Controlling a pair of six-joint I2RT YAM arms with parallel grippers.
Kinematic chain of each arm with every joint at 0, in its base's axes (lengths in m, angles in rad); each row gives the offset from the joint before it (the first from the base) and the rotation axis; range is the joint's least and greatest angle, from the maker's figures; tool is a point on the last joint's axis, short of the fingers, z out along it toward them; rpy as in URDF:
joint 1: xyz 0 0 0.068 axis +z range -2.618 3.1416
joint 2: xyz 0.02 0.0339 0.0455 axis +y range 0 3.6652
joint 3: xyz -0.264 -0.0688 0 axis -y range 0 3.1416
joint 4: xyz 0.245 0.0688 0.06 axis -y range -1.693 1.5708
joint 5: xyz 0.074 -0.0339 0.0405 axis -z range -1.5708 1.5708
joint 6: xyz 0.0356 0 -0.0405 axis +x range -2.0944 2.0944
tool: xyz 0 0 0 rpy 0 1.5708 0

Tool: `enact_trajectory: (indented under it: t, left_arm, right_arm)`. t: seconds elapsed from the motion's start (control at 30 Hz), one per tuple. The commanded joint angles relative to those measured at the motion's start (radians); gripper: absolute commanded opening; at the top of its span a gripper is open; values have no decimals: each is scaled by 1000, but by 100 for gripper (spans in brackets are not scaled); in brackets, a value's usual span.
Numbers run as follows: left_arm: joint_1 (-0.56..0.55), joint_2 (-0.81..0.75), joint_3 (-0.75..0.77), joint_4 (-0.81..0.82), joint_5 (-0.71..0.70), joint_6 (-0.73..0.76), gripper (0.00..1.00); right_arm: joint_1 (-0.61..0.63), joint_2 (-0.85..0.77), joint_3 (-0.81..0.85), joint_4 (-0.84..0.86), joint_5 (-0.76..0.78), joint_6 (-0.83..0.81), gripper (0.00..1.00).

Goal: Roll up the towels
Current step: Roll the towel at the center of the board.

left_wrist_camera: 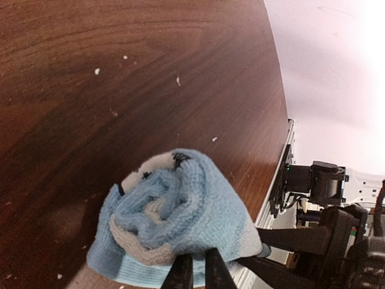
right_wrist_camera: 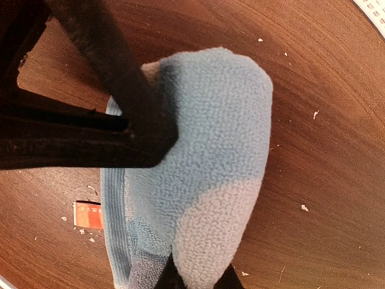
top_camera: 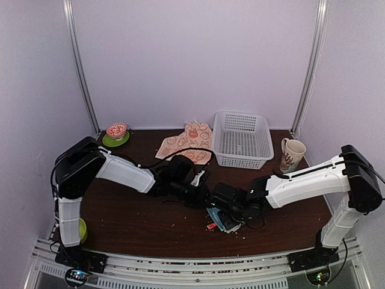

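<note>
1. Nearest the lens in the left wrist view, the left gripper (left_wrist_camera: 194, 268) was seen at 6 o'clock. Its two dark fingers were almost together, with their tips against the lower edge of the blue towel (left_wrist_camera: 180, 211). Whether any cloth was pinched between them could not be told.
2. The blue towel was seen bunched into a loose roll on the brown table (top_camera: 132, 223), with its spiral end turned toward the left wrist camera.
3. In the right wrist view, the right gripper (right_wrist_camera: 195, 278) was seen at 6 o'clock, clamped on one end of the roll, with a pale peach panel held between its fingers.
4. In that same view, black parts of the left gripper were laid across the roll from 10 o'clock.
5. A small red tag (right_wrist_camera: 89, 215) was seen on the table just beside the roll, at 8 o'clock in that view.
6. From above, both grippers were seen meeting at the roll, a little toward 5 o'clock from the table's middle.
7. The cream towel (top_camera: 189, 141), printed in orange, was seen spread at 12 o'clock, well apart from both grippers and just beside a white basket (top_camera: 242, 139) at 1 o'clock.
8. A mug (top_camera: 291, 155) was seen at 2 o'clock, and a bowl (top_camera: 117, 129) on a green plate (top_camera: 108, 142) at 10 o'clock.
</note>
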Motion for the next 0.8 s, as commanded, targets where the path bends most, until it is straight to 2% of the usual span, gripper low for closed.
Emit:
enact_trajectory:
  t: [0.0, 0.1, 0.3, 0.53, 0.77]
  left_arm:
    - [-7, 40, 39, 91, 21, -24, 10]
    - [-7, 56, 35, 77, 14, -29, 7]
    - [-7, 95, 50, -45, -31, -1, 3]
    - [-8, 120, 53, -74, -50, 4, 0]
    - [-7, 116, 45, -91, -67, 12, 0]
  right_arm:
    - [10, 23, -21, 53, -49, -13, 10]
    - [12, 20, -22, 62, -64, -28, 19]
    - [9, -35, -22, 78, -120, -46, 51]
    - [-47, -187, -74, 137, -231, 6, 58]
    - [-213, -347, -326, 464, -431, 187, 64]
